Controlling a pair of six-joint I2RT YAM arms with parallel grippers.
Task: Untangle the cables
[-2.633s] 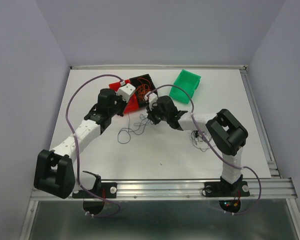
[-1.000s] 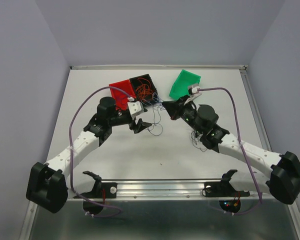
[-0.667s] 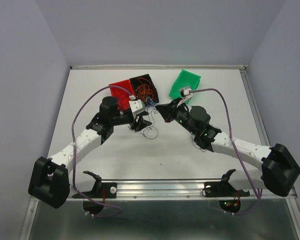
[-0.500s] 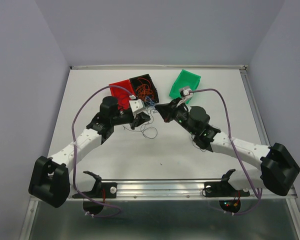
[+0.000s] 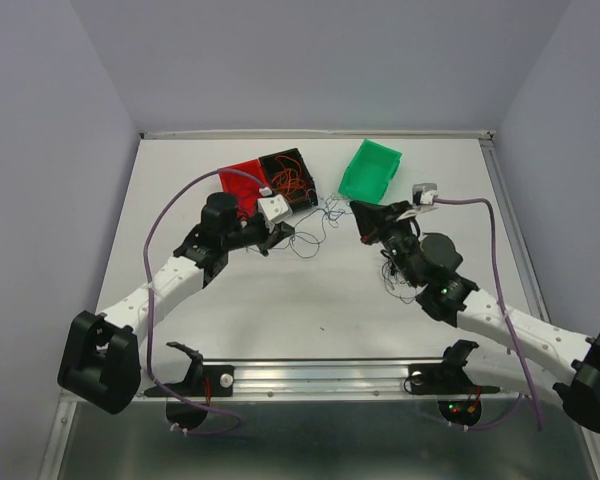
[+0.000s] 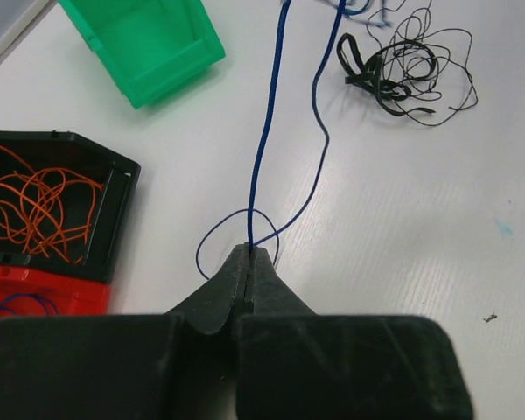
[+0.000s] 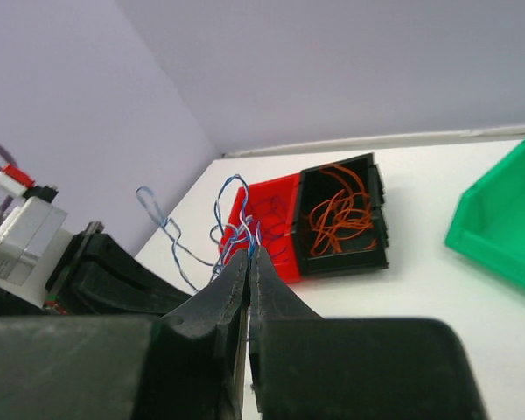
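Left pincer and right pincer, both clamped tight on blue wires, could snap them if pulled apart hard.

Left fingers closed on blue cable — right fingers drawn back rightward.

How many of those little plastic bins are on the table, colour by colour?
Red bin: 1
Black bin: 1
Green bin: 1
Total: 3
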